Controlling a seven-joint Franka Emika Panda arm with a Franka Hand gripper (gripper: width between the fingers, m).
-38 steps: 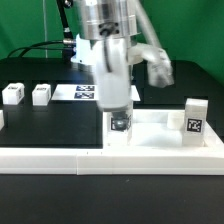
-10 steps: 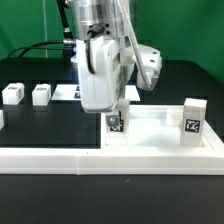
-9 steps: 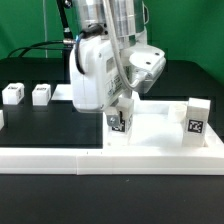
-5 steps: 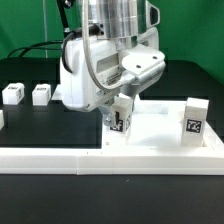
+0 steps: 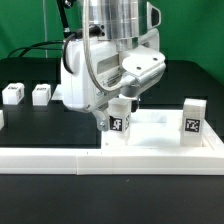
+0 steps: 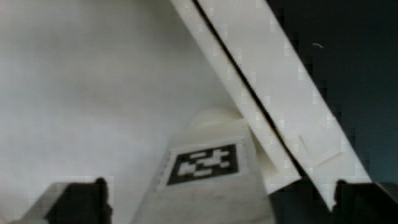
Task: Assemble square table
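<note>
Gripper: your gripper (image 5: 118,110) had its fingers spread wide. In the wrist view each dark fingertip (image 6: 80,200) sat clear of the part between them, with a gap on both sides.
Tagged leg: you had this tagged leg (image 5: 120,125) upright between the fingers, just under the hand. Its tag faced the exterior camera, and neither finger touched it as far as the views showed.
Slab: the square table's slab (image 5: 160,142) lay flat with its recessed face up. The tagged leg stood at its near corner toward the exterior view's left, and the raised rim ran close beside that leg in the wrist view.
Right-hand leg: this right-hand leg (image 5: 194,117) stood upright at the slab's corner toward the exterior view's right, well apart from your gripper.
Loose legs: an outer loose leg (image 5: 12,93) and an inner loose leg (image 5: 40,94) sat on the dark table (image 5: 50,125) toward the exterior view's left, apart from the slab.
Border bar: a long white border bar (image 5: 50,158) lay along the front.
</note>
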